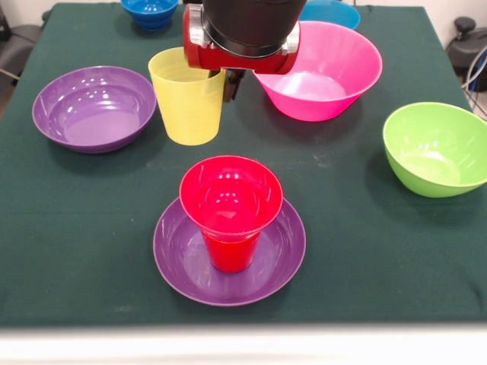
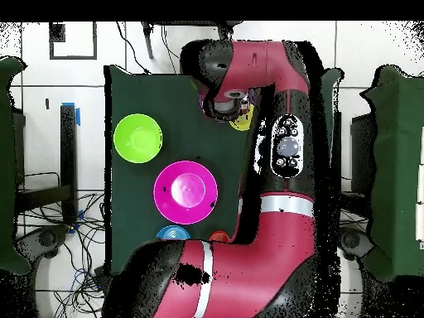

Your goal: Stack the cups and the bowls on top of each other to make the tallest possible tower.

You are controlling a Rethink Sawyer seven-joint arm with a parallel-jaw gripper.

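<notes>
a red cup (image 1: 230, 209) stands upright in the shallow purple bowl (image 1: 183, 262); the gripper's (image 1: 232, 82) state is unclear.

Place: you're in a robotics lab | evidence: dark green cloth-covered table (image 1: 91, 228), tangled black cables (image 2: 79, 273) lower left overhead, white tiled floor (image 2: 91, 83)

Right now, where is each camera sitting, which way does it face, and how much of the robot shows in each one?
Front view: sits across the table facing the robot; looks at the red cup on a purple bowl; only the arm's wrist shows, above the yellow cup.
Overhead view: above the table, looking straight down, robot's base at the bottom; the whole arm covers much of the cloth.
Both share the pink bowl, the lime green bowl and the yellow cup.
</notes>
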